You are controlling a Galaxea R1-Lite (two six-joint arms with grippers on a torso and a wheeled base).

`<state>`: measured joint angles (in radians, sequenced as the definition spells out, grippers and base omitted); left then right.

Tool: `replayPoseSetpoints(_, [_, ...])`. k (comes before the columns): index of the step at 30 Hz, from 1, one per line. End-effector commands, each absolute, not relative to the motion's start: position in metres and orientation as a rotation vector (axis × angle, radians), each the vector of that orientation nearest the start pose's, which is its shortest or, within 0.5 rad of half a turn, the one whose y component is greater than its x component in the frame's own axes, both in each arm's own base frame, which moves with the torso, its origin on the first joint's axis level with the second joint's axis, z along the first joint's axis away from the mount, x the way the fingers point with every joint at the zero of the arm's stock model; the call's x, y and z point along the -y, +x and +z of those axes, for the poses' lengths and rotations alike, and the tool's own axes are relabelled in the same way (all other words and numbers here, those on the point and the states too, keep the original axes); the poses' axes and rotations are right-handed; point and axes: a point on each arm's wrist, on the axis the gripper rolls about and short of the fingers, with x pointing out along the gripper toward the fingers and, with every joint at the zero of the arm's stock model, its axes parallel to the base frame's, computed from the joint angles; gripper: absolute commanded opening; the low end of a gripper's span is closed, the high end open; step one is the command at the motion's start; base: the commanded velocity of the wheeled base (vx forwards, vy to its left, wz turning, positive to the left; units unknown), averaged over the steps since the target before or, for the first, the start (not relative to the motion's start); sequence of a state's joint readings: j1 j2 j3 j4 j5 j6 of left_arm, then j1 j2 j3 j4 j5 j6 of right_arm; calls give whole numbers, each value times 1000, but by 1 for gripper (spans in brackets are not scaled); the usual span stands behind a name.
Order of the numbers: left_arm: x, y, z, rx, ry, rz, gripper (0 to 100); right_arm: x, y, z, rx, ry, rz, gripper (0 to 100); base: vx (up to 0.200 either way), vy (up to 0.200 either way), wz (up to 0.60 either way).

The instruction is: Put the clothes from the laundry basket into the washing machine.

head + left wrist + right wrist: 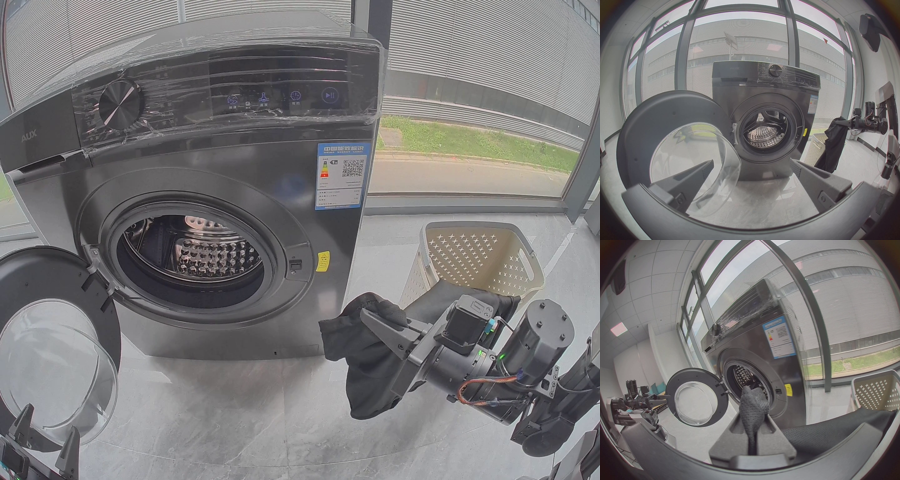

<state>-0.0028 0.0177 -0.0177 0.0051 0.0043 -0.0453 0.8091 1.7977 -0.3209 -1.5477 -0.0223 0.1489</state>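
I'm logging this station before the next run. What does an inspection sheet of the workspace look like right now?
Surface: grey tiled floor.
Job's things: washing machine, door open; dark garment hanging, reaching back to laundry basket.
Clutter: nothing seen.
End effectors: right end effector shut on dark garment; left end effector open, low beside door.
Cables: orange wires along right wrist.
Surroundings: window wall, grass outside.

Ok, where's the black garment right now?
Head view: the black garment hangs from the right gripper on the robot's right, between the washing machine and the laundry basket.
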Motion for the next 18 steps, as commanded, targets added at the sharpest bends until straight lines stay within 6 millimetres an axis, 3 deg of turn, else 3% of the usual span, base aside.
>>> replayPoseSetpoints(1, [0, -23, 75, -3, -46, 3, 100, -188, 181, 135, 16, 174, 788, 0, -200, 0, 0])
replayPoseSetpoints(11, [0, -23, 75, -3, -46, 3, 100, -188, 182, 135, 16, 175, 785, 0, -200, 0, 0])
replayPoseSetpoints(18, [0, -23, 75, -3, -44, 3, 100, -188, 182, 134, 13, 174, 785, 0, 0, 0, 0])
